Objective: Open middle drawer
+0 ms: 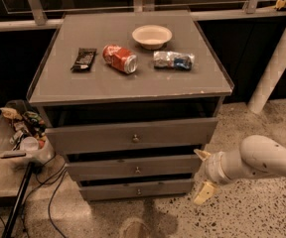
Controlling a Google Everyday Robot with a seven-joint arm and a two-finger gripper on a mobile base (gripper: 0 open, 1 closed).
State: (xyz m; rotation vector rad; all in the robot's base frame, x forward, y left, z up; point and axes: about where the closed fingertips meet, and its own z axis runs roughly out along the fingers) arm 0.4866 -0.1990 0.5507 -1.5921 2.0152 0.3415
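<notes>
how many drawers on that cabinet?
3, stacked: top drawer, middle drawer, bottom drawer. Each shows one knob. Gripper sits open to the right of the middle and bottom drawers, touching none.

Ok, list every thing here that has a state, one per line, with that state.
top drawer: pulled out a little
middle drawer: slightly out, less than the top one
bottom drawer: nearly shut
soda can: lying on its side on the cabinet top
bowl: upright, looks empty
gripper: open, right of the drawers, touching nothing
</notes>
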